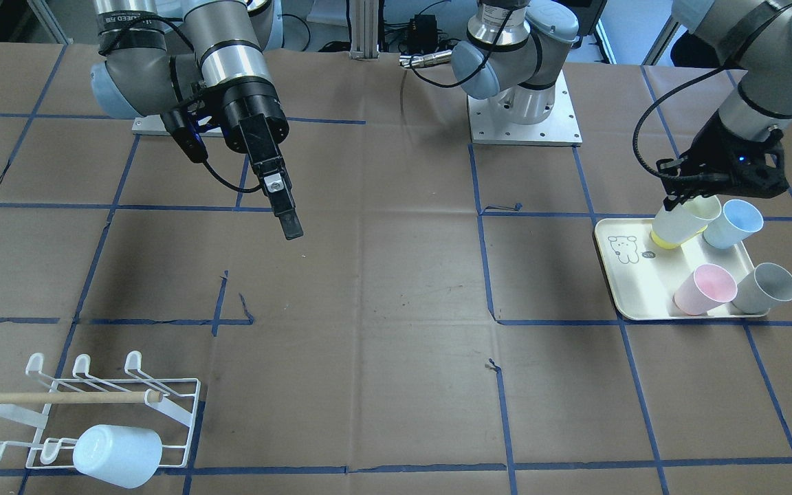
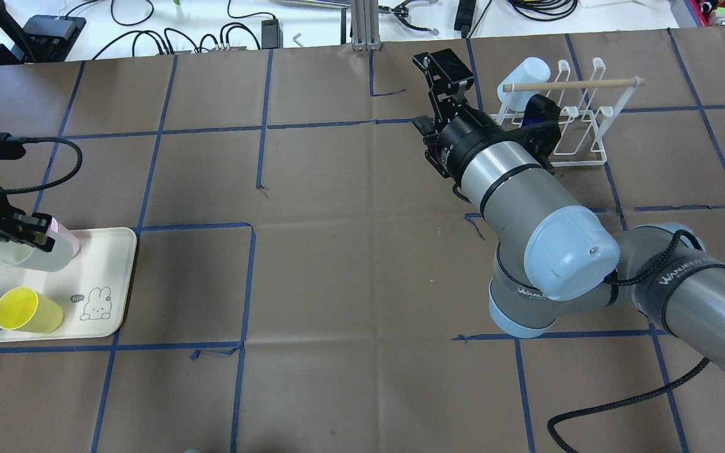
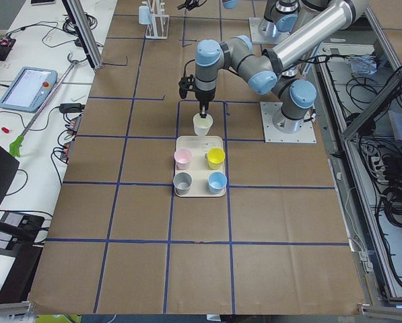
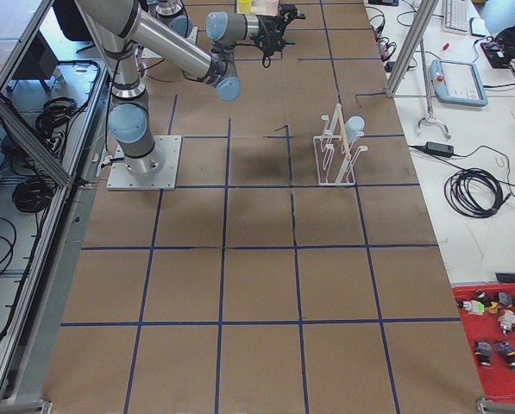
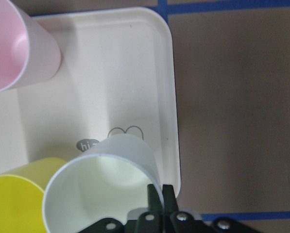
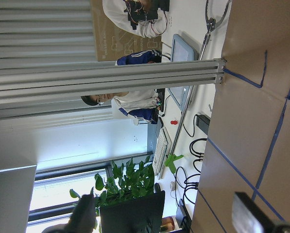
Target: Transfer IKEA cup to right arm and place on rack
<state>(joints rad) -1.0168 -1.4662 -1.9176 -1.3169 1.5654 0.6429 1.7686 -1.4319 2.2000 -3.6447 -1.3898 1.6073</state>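
The left gripper [image 5: 161, 194] is clamping on the rim of the pale cream IKEA cup [image 5: 106, 194], holding it tilted over the cream tray [image 5: 135, 73], mouth towards the wrist. In the overhead view the right gripper [image 1: 289, 223], fingers apart and empty, is hovering well apart at 2 o'clock from the cup, with the rack [image 1: 59, 397] lying just beyond at 3 o'clock of that gripper
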